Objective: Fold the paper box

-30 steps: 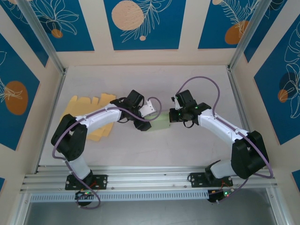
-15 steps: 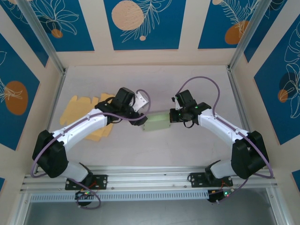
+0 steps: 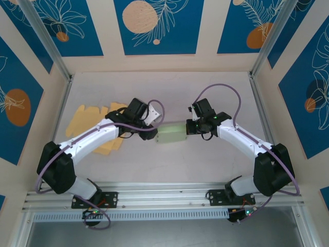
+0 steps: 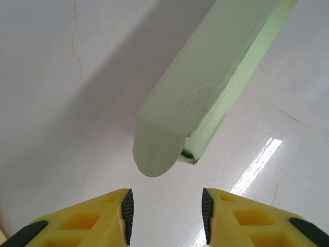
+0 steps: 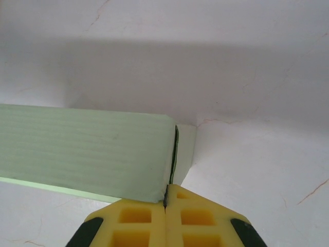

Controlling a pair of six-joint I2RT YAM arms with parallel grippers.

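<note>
Left wrist view: the left hand (image 4: 164,208) is hovering partly open and holding nothing. Its yellow fingers (image 4: 92,216) are standing apart just short of the pale green paper box (image 4: 205,87) over the white counter (image 4: 61,103).

Right wrist view: the right hand (image 5: 165,198) is pinching the box's end flap, fingers pressed together.

Top view: the box is showing mid-counter between both hands, with yellow cardboard sheets (image 3: 90,121) lying well apart at left.
</note>
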